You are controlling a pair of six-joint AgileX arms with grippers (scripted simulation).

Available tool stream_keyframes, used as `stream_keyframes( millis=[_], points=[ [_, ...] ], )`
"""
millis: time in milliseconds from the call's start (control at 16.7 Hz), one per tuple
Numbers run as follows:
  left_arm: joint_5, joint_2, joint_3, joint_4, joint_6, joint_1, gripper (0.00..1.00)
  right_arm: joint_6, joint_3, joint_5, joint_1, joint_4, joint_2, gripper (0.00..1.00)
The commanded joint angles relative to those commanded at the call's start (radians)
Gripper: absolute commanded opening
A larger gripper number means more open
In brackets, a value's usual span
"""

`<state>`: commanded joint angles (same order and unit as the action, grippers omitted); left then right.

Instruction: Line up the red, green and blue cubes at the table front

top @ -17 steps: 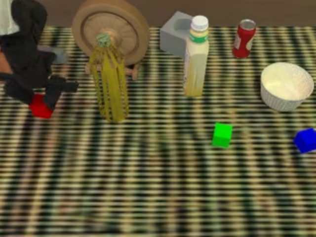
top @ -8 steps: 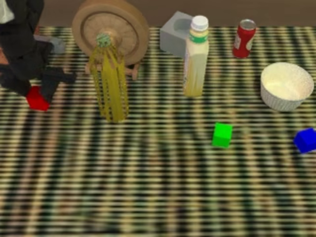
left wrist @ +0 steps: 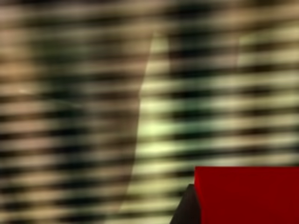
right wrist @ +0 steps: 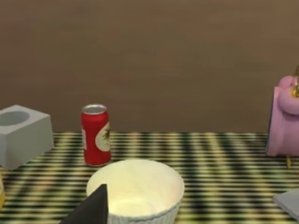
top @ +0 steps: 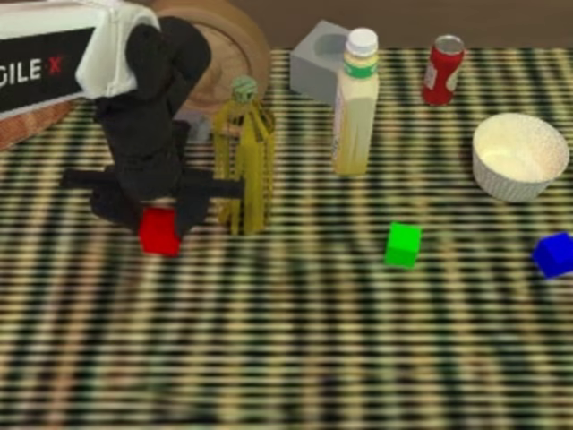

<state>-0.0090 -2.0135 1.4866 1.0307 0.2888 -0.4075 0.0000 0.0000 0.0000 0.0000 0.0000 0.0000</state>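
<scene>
Left gripper (top: 161,219) pinches red cube (top: 159,231), jaws narrow on its flat side faces; glossy, rigid, probably light, may slip. Right gripper's jaws: cannot tell.

- Red drink can (top: 443,69), upright, far edge, right of centre.
- Grey block (top: 315,64) with round hollow, just behind a tall cream bottle (top: 355,107) with white cap.
- White bowl (top: 520,156) at right, near the can.
- Yellow ribbed bottle (top: 245,161), green top, left of centre.
- Round wooden wheel (top: 231,40) behind it, partly hidden.
- Pink object (right wrist: 284,114), right wrist view only.
</scene>
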Motion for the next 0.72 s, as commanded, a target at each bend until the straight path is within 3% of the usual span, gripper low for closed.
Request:
stream_keyframes(
  millis=[240,420,720],
  points=[
    [-0.009,0.150,-0.196,-0.033,0.297,-0.205,0.00,0.000,0.000,0.000,0.000,0.000,0.000,1.00],
    [-0.017,0.247,-0.306,-0.060,0.438,-0.320,0.00,0.000,0.000,0.000,0.000,0.000,0.000,1.00],
    [-0.021,0.285,-0.346,-0.072,0.482,-0.361,0.00,0.000,0.000,0.000,0.000,0.000,0.000,1.00]
  ],
)
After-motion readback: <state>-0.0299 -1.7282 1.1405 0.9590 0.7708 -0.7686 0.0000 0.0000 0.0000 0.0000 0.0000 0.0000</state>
